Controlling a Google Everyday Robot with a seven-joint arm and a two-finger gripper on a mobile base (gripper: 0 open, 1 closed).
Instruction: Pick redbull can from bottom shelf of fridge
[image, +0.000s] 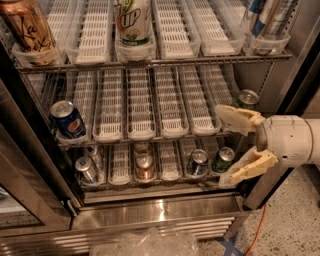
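Observation:
The fridge (160, 210) stands open with three wire racks. On the bottom shelf (165, 175), a slim silver redbull can (86, 170) with blue patches stands in the far-left lane, with a similar can right behind it. My gripper (221, 146) is open at the right end of the fridge, its cream fingers (240, 120) spread in front of the gap between the middle rack and the bottom shelf. It is far to the right of the redbull can and holds nothing.
The bottom shelf also holds a copper-brown can (144, 166), a dark blue can (198, 162) and a green can (222, 159) near my lower finger. A Pepsi can (67, 120) and a green can (247, 98) stand on the middle rack. The door frame (30, 165) is at the left.

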